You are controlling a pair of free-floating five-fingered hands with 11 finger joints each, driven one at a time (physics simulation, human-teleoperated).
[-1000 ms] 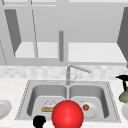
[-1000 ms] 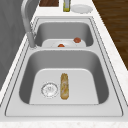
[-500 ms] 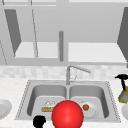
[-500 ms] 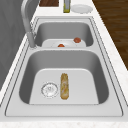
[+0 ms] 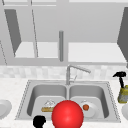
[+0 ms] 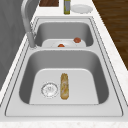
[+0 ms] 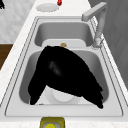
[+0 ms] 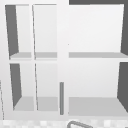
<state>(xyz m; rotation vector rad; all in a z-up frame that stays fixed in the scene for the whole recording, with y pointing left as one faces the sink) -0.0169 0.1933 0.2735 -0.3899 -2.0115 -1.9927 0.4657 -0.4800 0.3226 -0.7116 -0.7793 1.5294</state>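
Note:
A big red ball (image 5: 67, 115) sits low in the front view, covering the sink's front rim between the two basins. My left hand (image 5: 39, 121) is a small dark shape just left of the ball; I cannot tell whether they touch. My right hand (image 7: 65, 72) looms large in the right side view with its fingers stretched out and nothing in them. In the front view it is a small dark shape (image 5: 119, 74) just above a yellow-green bottle (image 5: 123, 94). A bread loaf (image 6: 64, 85) lies in the left basin by the drain (image 6: 49, 89).
A double steel sink (image 5: 27, 96) has a grey tap (image 5: 75, 70) at its back. In the right basin a white plate (image 5: 93, 110) carries a small orange-red piece (image 5: 85, 107). White plates stand on the counter at far left (image 5: 3, 108) and beyond the bottle (image 6: 80, 8). Open wall shelves (image 8: 95, 102) hang above.

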